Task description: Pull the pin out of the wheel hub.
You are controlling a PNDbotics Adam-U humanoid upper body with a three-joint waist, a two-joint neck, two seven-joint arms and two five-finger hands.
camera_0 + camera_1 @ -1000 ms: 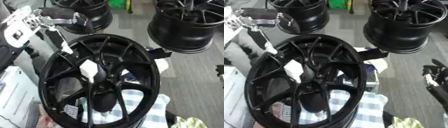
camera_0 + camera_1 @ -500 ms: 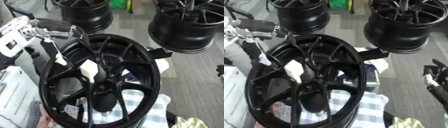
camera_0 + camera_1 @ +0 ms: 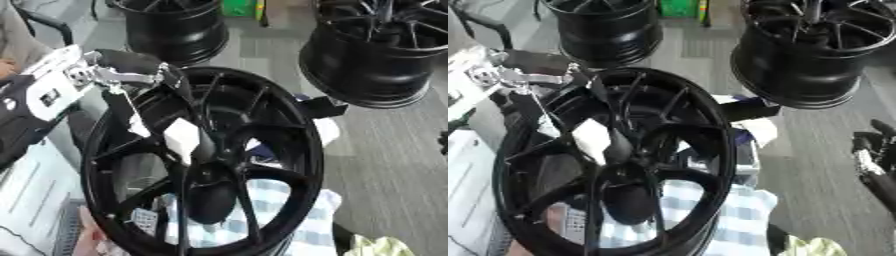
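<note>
one left hand (image 3: 131,67) reaching over the wheel hub (image 3: 206,165) rim, white pin (image 3: 181,137) at centre; can't tell its fingers' state.

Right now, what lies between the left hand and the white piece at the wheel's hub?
In the left eye view, only black spokes of the wheel separate the left hand from the white piece.

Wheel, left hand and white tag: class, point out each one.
Wheel (image 3: 302,150), left eye view, right side of the rim.
Left hand (image 3: 131,62), left eye view, black finger at the upper rim.
White tag (image 3: 182,137), left eye view, its flat face.
</note>
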